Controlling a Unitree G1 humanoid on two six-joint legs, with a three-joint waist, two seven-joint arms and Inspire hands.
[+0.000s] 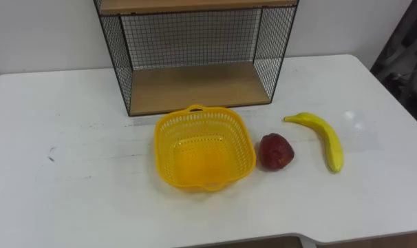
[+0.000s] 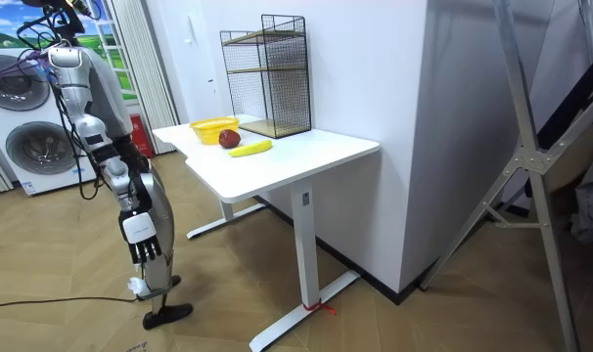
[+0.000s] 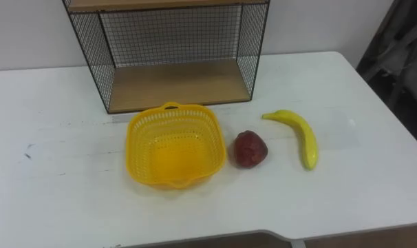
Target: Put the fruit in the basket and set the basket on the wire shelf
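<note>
While the robot stands near the end of the white surface (image 1: pixel 71 138), by the washing machines (image 2: pixel 27 108), its nearer hand is wide open, but I cannot tell whether the other is wide or closed. The yellow basket (image 1: pixel 168 148), with lattice walls and empty, sits just before the wire shelf (image 1: pixel 195 38). A dark red fruit (image 1: pixel 275 151) lies just beside the basket on the right, and a curved yellow banana (image 1: pixel 325 138) lies near, further right.

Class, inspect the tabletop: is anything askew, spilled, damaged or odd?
Nothing much. The yellow basket sits upright and empty; red fruit and banana lie to its right. Only a small dark mark mars the table.
</note>
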